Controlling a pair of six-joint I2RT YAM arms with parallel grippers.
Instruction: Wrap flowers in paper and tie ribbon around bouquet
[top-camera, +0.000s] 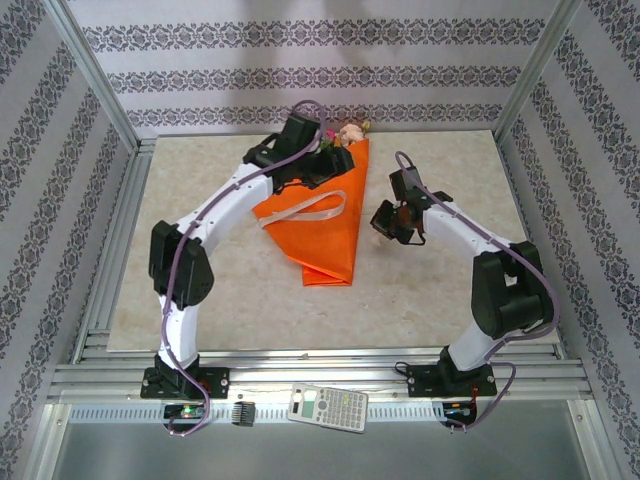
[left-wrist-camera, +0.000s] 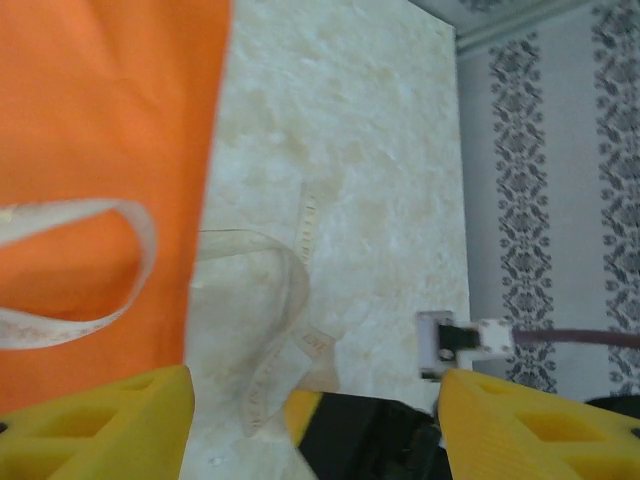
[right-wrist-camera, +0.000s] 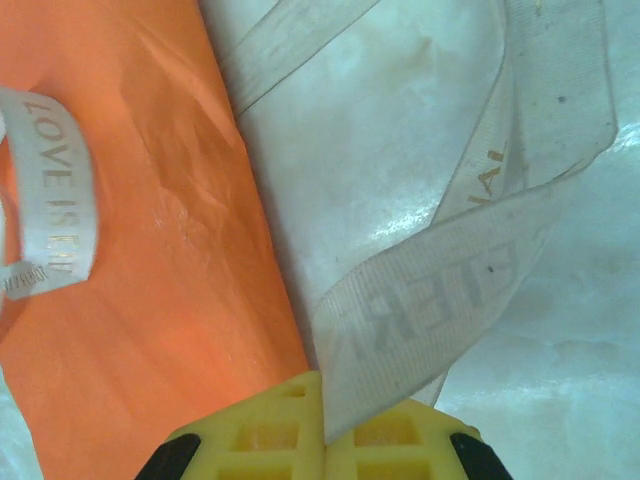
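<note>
The bouquet (top-camera: 320, 235) lies mid-table as a cone of orange paper (left-wrist-camera: 100, 150), with pink and cream flowers (top-camera: 348, 132) poking out at its far end. A pale printed ribbon (top-camera: 312, 210) loops over the paper and trails onto the table on its right side (right-wrist-camera: 430, 300). My left gripper (top-camera: 320, 167) hovers over the bouquet's far end. Its yellow fingers (left-wrist-camera: 110, 425) are spread wide with nothing between them. My right gripper (top-camera: 384, 222) is just right of the paper, its yellow pads (right-wrist-camera: 270, 440) shut on the ribbon's end.
A calculator (top-camera: 327, 408) rests on the front rail between the arm bases. Aluminium frame posts and patterned walls close in the beige table (top-camera: 440, 290) on three sides. Open tabletop lies to the near left and the right.
</note>
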